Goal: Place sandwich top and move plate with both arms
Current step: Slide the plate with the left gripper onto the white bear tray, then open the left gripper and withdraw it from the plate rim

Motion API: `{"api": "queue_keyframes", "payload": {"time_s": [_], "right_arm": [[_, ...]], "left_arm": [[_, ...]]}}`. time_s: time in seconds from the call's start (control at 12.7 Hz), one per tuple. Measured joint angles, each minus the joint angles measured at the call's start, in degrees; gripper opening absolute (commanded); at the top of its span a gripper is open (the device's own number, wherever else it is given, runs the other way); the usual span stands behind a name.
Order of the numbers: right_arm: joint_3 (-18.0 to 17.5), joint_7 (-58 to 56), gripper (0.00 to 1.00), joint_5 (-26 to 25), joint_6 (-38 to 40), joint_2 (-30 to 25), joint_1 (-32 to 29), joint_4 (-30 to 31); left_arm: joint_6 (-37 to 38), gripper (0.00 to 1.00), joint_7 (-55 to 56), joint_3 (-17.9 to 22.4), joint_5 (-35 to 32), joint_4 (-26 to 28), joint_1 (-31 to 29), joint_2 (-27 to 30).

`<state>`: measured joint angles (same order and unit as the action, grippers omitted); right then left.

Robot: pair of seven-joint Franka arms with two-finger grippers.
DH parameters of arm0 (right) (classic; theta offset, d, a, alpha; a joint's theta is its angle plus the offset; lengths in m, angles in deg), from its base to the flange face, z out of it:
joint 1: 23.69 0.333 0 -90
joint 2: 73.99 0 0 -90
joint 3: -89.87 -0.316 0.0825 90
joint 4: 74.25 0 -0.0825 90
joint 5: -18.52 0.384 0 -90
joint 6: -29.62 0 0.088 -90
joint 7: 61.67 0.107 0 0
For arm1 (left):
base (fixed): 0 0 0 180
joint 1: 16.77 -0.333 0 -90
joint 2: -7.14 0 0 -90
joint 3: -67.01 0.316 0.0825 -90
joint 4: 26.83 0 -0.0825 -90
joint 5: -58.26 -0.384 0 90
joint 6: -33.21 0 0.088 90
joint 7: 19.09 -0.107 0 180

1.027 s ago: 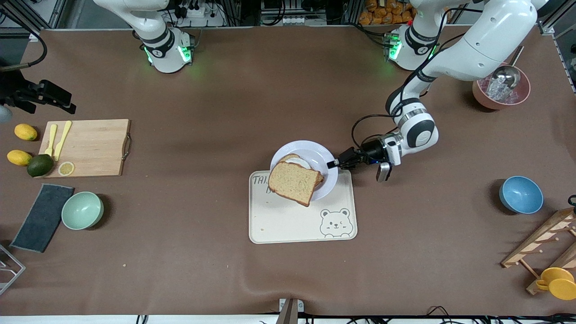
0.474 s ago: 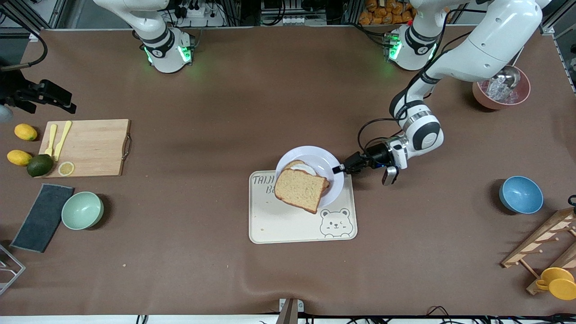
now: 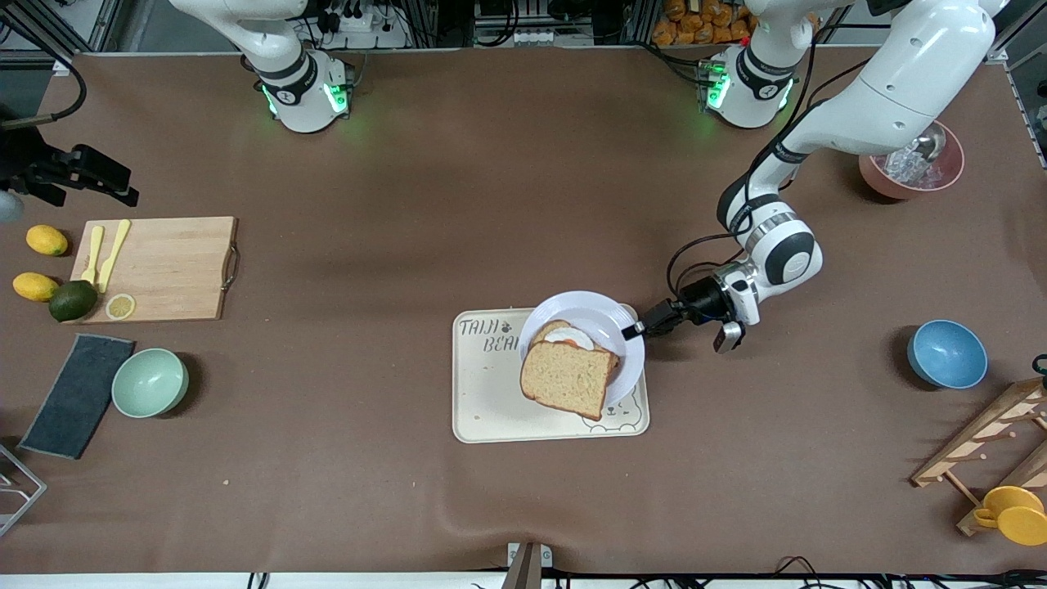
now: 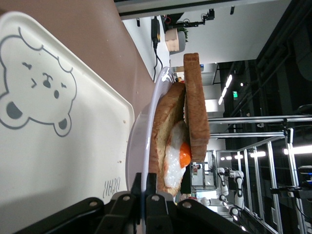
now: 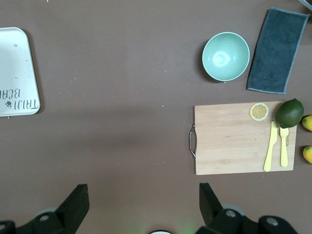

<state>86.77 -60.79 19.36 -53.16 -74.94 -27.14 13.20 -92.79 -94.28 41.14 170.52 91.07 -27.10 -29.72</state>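
Plate carried by the left end effector, now over the bear tray.

Compared with one second ago, the plate (image 3: 582, 311) has moved nearer to the front camera and toward the left arm's end of the tabletop (image 3: 409, 204); it now covers most of the bear drawing on the tray (image 3: 483, 409). The left end effector (image 3: 631, 330) is closed on the plate's rim, on the side toward the left arm's end, and the sandwich top (image 3: 568, 379) lies on the egg slice on the plate. The left wrist view best shows the fried egg (image 4: 178, 156) between the two slices and the fingers (image 4: 146, 183) pinching the rim. The right end effector (image 5: 141, 200) waits with its jaws wide open near the cutting board (image 5: 234, 139), as the right wrist view shows.
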Motion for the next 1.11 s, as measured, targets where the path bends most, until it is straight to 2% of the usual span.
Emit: {"api": "queue_keyframes", "payload": {"time_s": [0.47, 0.87, 0.95, 1.03, 1.11], "right_arm": [[0.03, -0.01, 1.00, 0.00, 0.01, 0.00, 0.00, 0.00], [0.07, -0.01, 1.00, 0.00, 0.01, 0.00, 0.00, 0.00], [0.08, -0.01, 1.00, 0.00, 0.01, 0.00, 0.00, 0.00], [0.09, -0.01, 1.00, 0.00, 0.02, 0.00, 0.00, 0.00], [0.09, -0.01, 1.00, 0.00, 0.04, 0.00, 0.00, 0.00]], "left_arm": [[-3.93, 0.00, 0.10, 0.01, 0.00, -5.32, 1.47, -6.68], [-4.26, 0.00, -0.26, 1.76, 0.00, -6.42, 1.68, -9.53], [-4.27, 0.22, -0.23, 1.76, 0.00, -6.43, 1.71, -9.55], [-4.28, 0.33, -0.18, 1.76, 0.00, -6.45, 1.74, -9.55], [-4.28, 0.56, -0.15, 1.76, 0.00, -6.49, 1.78, -9.54]]}}
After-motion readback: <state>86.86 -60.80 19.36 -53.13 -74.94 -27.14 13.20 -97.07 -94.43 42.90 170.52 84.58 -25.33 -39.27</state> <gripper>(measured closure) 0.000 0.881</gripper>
